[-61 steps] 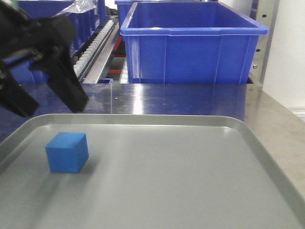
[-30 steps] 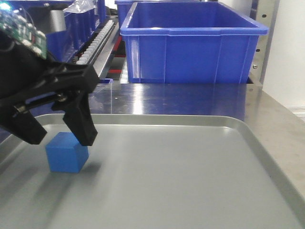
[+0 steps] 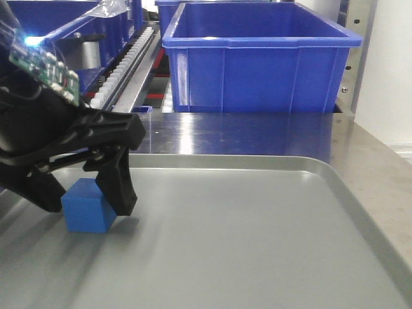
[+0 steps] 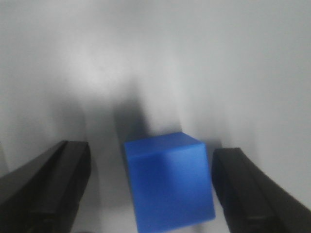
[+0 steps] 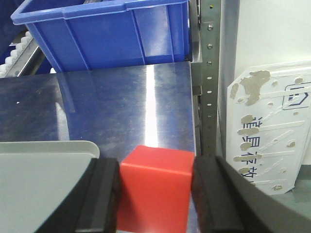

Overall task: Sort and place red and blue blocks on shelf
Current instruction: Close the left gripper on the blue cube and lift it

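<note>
Step in hand, as I read it: picking the blue block (image 3: 90, 209) off the grey tray (image 3: 257, 244), pre-grasp, not gripped yet. My left hand (image 3: 88, 201) is spread wide and straddles the cube. In the left wrist view the black fingers (image 4: 58, 184) stand on either side of the blue block (image 4: 167, 184) with bare tray showing in both gaps, so no contact that I can see. The block looks a bit nearer one finger than the other and sits slightly turned. Next move, my call: close evenly on the two side faces without nudging the cube, then lift and carry it toward the shelf (image 3: 129, 64) with the white rollers beside the big blue bin (image 3: 257, 64). The right hand (image 5: 154, 199) is clenched on the red block (image 5: 153, 189), both pads against its sides, held above the steel worktop (image 5: 121, 97) just past the tray corner. The red one is not on the shelf either. So nothing is placed yet, and which tier each colour goes to I cannot tell.
</note>
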`<state>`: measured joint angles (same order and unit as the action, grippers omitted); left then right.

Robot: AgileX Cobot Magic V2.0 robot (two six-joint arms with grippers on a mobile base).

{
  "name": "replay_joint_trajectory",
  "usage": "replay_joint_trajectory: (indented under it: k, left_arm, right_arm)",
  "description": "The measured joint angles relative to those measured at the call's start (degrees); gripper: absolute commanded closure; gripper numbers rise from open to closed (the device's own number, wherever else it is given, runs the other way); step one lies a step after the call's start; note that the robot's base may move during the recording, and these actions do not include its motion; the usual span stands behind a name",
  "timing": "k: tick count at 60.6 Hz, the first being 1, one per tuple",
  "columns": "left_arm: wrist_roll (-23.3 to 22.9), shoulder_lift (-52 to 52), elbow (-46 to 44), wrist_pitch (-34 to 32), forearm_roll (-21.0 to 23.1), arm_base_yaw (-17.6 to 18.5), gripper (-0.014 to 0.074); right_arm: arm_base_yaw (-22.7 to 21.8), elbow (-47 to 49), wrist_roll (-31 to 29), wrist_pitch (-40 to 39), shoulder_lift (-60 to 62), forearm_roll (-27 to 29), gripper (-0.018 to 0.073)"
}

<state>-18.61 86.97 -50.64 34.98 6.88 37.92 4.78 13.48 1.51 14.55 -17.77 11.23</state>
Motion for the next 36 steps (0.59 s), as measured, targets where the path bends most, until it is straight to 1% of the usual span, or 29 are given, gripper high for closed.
replay_joint_trajectory:
  k: [3, 19, 28, 36]
  left_arm:
    - [0.0, 0.36, 0.0, 0.01, 0.0, 0.1, 0.0055]
    - [0.0, 0.49, -0.1, -0.11, -0.11, 0.22, 0.0172]
    - [0.0, 0.49, -0.1, -0.11, 0.0, 0.22, 0.0291]
    - [0.0, 0.49, -0.1, -0.2, 0.0, 0.22, 0.0444]
  right_arm:
    - [0.0, 0.0, 0.0, 0.0, 0.0, 0.0, 0.051]
    - [0.0, 0.0, 0.0, 0.0, 0.0, 0.0, 0.051]
    - [0.0, 0.0, 0.0, 0.0, 0.0, 0.0, 0.051]
    - [0.0, 0.0, 0.0, 0.0, 0.0, 0.0, 0.051]
